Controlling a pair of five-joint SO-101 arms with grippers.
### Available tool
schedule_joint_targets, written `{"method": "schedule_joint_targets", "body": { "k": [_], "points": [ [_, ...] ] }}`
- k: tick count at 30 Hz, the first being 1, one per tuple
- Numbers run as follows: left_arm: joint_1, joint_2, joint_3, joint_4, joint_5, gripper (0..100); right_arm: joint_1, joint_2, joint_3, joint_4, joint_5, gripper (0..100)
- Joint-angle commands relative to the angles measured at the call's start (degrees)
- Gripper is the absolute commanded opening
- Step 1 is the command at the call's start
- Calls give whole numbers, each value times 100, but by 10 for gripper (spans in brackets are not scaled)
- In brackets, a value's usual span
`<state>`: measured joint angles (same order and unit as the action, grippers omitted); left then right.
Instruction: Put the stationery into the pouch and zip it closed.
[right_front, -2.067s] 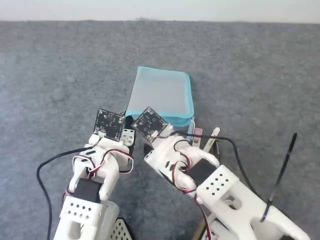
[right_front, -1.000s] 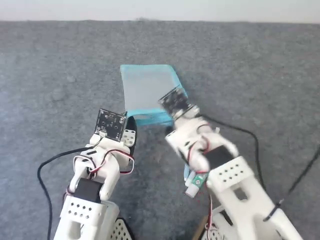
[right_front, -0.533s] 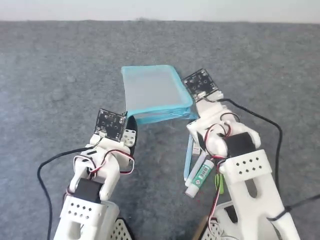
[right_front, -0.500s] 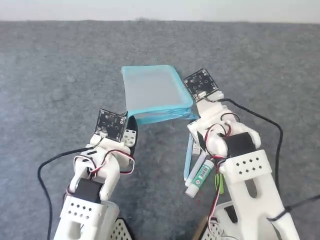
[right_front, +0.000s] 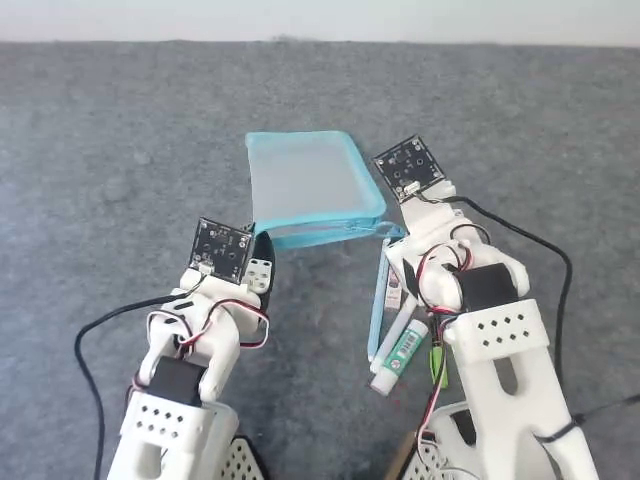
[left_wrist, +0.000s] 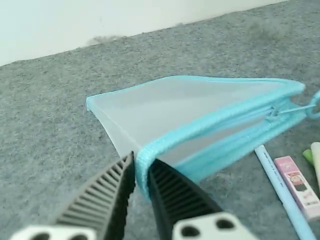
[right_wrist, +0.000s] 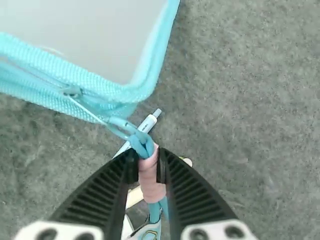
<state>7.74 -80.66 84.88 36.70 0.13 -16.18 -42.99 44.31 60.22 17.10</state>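
Pouch (right_front: 310, 185), pale blue and see-through, slants up from the grey worktop (right_front: 120, 130) between my two arms, held up at both ends of its near edge. My left claw (left_wrist: 141, 162) is clamped on the blue binding at one corner. My right claw (right_wrist: 146, 155) is pinched shut around the zip pull (right_wrist: 145, 145), whose cord runs taut to the slider (right_wrist: 72, 91) at the opposite corner.

The stationery lies outside, on the worktop beside my right arm: a blue pen (right_front: 377, 310), a pink eraser (left_wrist: 295, 181) and a white tube with a green label (right_front: 400, 347), close together and just short of the pouch.

By my reading, the step in hand is working the zip so the mouth is free for loading; I cannot tell how far the teeth are parted. The next move calls for my left claw to hold its corner firm while my right lets go of the pull and turns to the nearest item, likely the pen.
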Motion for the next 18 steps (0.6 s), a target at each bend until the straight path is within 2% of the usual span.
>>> {"method": "schedule_joint_targets", "body": {
  "k": [1,5,9,13,15,18],
  "points": [
    [-35,-79,-48,-193,79,10,-31,-57,-343,233,79,9],
    [-35,-79,-48,-202,88,10,-268,-251,-475,708,26,42],
    [-44,-79,-48,-211,88,10,-602,-1024,-862,1613,70,178],
    [-44,-79,-48,-211,79,10,-840,-1930,-686,1745,316,298],
    [-44,-79,-48,-211,79,10,-840,-2316,-484,1815,492,322],
    [-70,-79,-48,-211,79,10,-760,-2695,-202,2088,589,307]
  ]
}}
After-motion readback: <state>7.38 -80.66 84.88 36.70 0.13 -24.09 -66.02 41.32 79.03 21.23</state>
